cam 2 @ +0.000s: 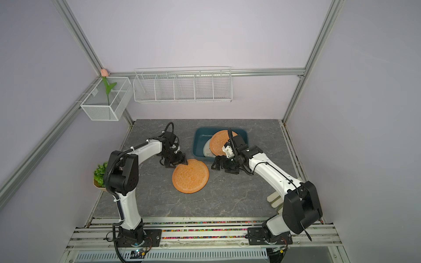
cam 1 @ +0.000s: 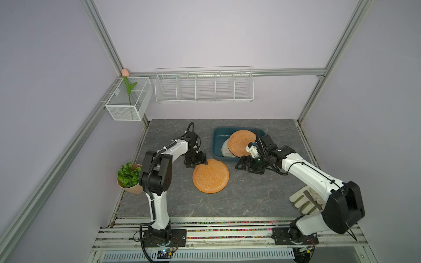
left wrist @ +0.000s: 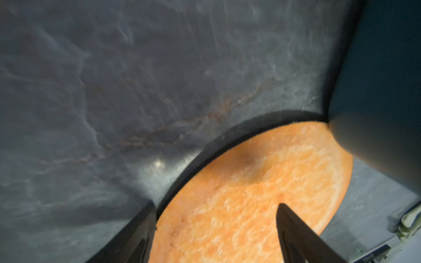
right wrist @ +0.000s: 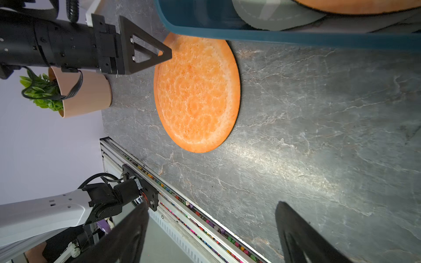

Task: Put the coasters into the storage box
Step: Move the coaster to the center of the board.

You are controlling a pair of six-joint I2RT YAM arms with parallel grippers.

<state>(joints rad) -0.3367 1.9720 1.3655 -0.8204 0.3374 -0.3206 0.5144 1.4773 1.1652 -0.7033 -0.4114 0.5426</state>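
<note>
Left wrist cam is smeary but you get the gist: orange coaster (left wrist: 250,193) lying flat on the table (left wrist: 114,91), dead centre in both top views, with the box (cam 1: 218,139) at its 1 o'clock. Left gripper (left wrist: 216,227) sits at the coaster's 11 o'clock rim, jaws apart, one finger over the disc and one outside the edge, nothing pinched. Can't tell if a tip touches it. I'd guess this thing is light, thin and a bit floppy, fuzzy top with a dark backing that probably clings to the stone, so the rim is the only place to grab, and a finger has to get under it first. Right gripper (cam 1: 243,167) hangs at 2 o'clock, wide apart and empty, just beside the box's near wall. Inside, boxed coaster (cam 1: 239,141) lies over a pale coaster (cam 1: 224,148); the arm covers part of both, so no idea how many are under there. Glove (cam 1: 300,201) at 4 o'clock is half hidden too
</note>
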